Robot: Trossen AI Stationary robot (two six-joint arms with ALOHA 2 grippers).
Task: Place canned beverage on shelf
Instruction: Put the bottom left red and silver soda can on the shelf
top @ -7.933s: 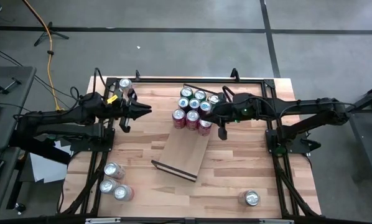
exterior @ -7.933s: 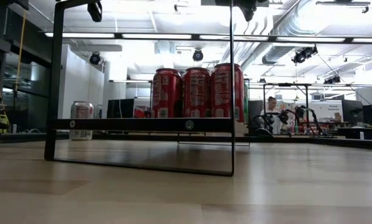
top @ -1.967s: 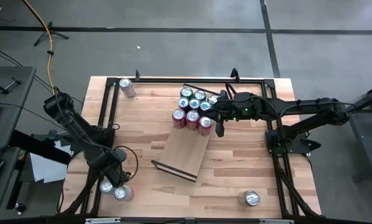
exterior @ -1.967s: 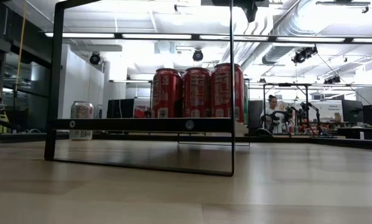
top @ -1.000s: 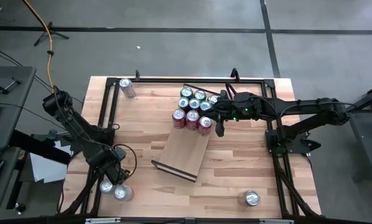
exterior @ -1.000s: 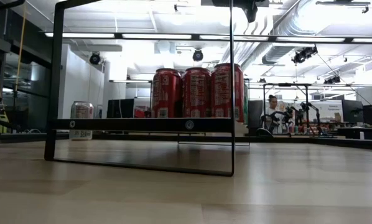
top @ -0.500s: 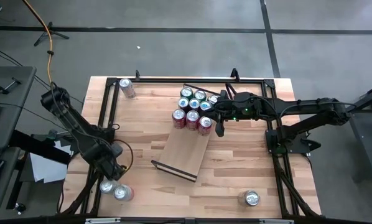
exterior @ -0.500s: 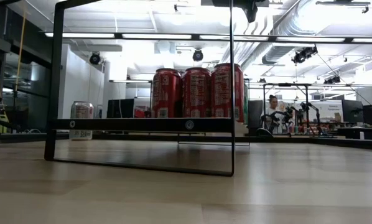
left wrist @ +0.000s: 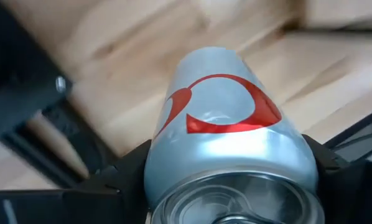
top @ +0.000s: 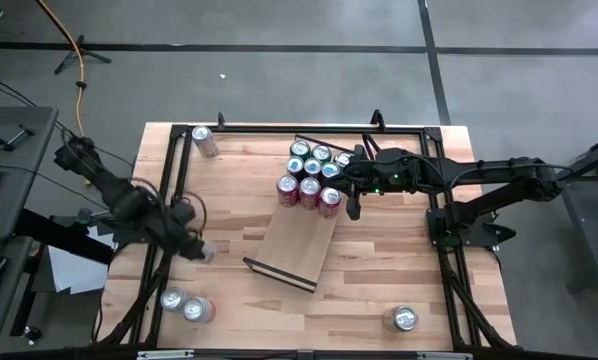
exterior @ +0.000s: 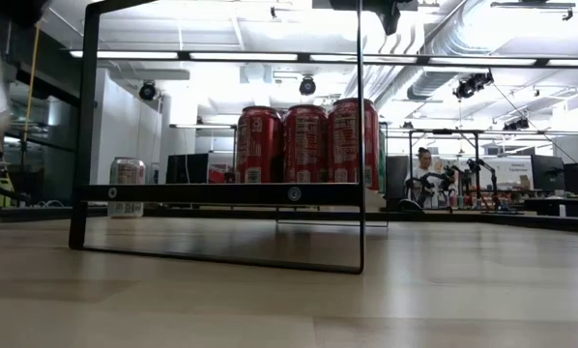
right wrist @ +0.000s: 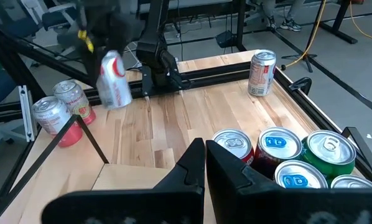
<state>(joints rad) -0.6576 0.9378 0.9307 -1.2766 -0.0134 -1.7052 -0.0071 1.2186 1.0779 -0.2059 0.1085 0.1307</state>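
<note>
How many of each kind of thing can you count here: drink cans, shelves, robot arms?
Drink cans: 14 (9 grouped on the shelf, 4 loose on the table, 1 held can in the left gripper)
Shelf: 1
Robot arms: 2
Total: 17

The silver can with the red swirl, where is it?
The silver can is held in the left gripper, lifted above the table's left side, between the two cans near the front and the shelf.
</note>
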